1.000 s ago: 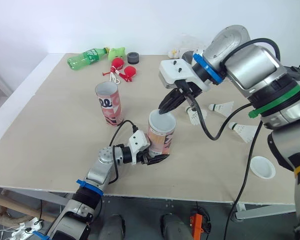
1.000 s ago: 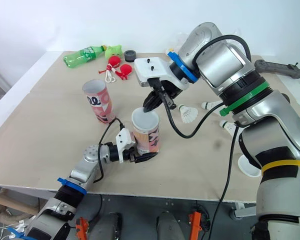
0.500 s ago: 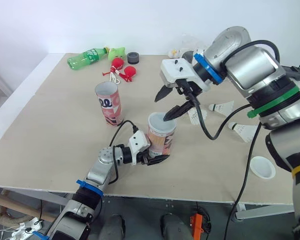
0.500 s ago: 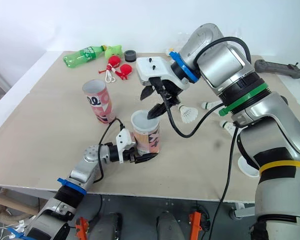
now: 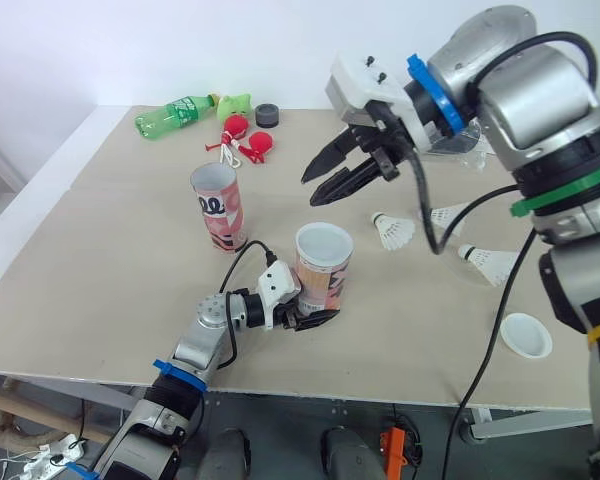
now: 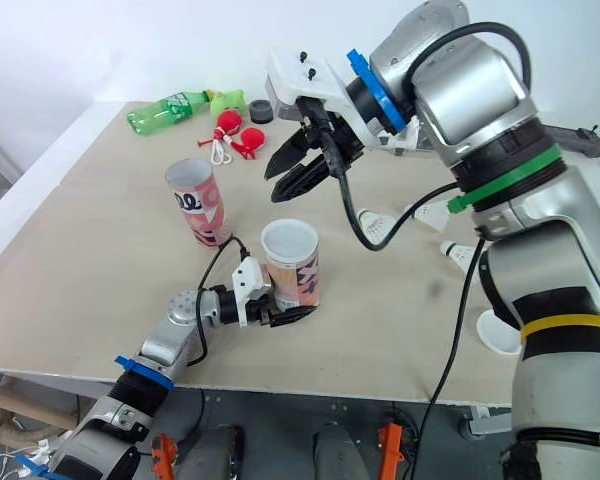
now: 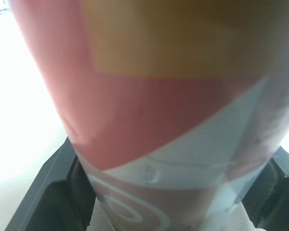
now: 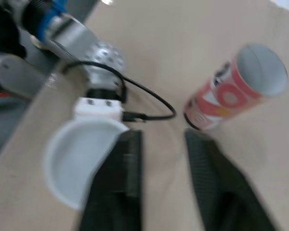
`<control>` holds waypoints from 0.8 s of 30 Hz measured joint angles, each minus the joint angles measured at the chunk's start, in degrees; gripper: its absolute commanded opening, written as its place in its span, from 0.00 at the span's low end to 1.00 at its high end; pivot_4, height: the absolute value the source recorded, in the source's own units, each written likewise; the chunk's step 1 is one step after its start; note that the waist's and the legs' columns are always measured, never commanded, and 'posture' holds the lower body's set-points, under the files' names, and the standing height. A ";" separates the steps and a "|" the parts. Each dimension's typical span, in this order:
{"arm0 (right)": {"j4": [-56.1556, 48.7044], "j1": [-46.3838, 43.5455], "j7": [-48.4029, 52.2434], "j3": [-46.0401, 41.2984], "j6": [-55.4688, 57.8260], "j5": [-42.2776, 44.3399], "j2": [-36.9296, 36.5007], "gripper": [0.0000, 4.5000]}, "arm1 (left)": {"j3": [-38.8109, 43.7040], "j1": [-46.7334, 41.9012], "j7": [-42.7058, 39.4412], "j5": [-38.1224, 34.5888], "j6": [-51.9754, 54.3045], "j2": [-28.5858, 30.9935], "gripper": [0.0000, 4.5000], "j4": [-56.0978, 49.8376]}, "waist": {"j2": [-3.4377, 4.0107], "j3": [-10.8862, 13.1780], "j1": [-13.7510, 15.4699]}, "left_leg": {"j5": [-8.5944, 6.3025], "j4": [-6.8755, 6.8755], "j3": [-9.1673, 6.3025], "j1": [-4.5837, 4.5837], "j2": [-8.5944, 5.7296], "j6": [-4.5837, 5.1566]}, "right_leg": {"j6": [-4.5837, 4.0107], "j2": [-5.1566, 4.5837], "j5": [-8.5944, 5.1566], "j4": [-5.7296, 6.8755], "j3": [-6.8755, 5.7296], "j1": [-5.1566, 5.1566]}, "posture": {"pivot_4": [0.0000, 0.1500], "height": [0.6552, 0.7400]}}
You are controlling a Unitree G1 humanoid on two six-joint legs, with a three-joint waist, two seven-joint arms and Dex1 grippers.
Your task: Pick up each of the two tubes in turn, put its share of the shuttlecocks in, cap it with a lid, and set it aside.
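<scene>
Holding the near tube point(image 5: 323, 268) upright by the near edge of the bench point(image 5: 100, 260), the left pincer point(image 5: 315, 318) clamps its base. The near tube is capped. Three shuttlecocks point(image 5: 391, 231) lie toward the right edge, and a lid point(image 5: 526, 335) toward the near right corner. The right pincer point(image 5: 311, 188), partly open and empty, has lifted from the tube's mouth. In the left wrist view, the tube wall sits between the fingers point(image 7: 43, 192). In the right wrist view, the second tube point(image 8: 236, 91) stands open.
</scene>
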 measured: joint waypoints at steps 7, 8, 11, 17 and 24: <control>-3.74 4.10 0.00 3.98 1.23 0.96 -1.16 0.05 | 0.06 -0.03 -0.08 -0.01 -0.05 -0.01 0.72 0.12 | 0.00 0.00 0.02 | 0.00 0.01 0.00 0.00 0.01 0.00 | 0.15 0.01 -0.09 0.01 0.00 -0.01 | 1.00 1.00; -3.86 4.34 0.00 4.10 1.21 0.87 -1.09 0.05 | 0.05 -0.02 -0.09 0.00 -0.04 -0.01 0.72 0.12 | 0.00 0.00 0.02 | 0.00 0.01 0.00 0.00 0.00 0.00 | 0.15 0.01 -0.09 0.01 0.00 -0.01 | 1.00 1.00; -4.07 5.71 0.00 4.43 0.99 -0.25 -0.81 0.05 | 0.03 -0.02 -0.08 0.00 -0.04 0.00 0.72 0.11 | 0.00 0.00 0.05 | 0.00 0.01 0.00 0.00 0.00 0.00 | 0.12 0.00 -0.07 0.01 0.00 -0.01 | 1.00 1.00; -4.54 6.10 0.00 5.24 0.64 -1.11 -0.56 0.05 | 0.01 -0.01 -0.05 0.01 -0.03 0.02 0.72 0.09 | 0.00 0.00 0.04 | 0.00 0.01 0.00 0.00 0.00 0.00 | 0.13 0.00 -0.07 0.01 0.00 -0.01 | 1.00 1.00; -6.73 6.69 0.00 5.73 -0.87 -2.60 -1.64 0.05 | -0.13 -0.05 0.11 0.14 -0.05 0.03 0.72 0.11 | 0.00 -0.02 0.02 | 0.00 0.01 0.00 0.10 0.00 0.00 | 0.18 0.01 -0.11 0.01 -0.01 0.07 | 1.00 1.00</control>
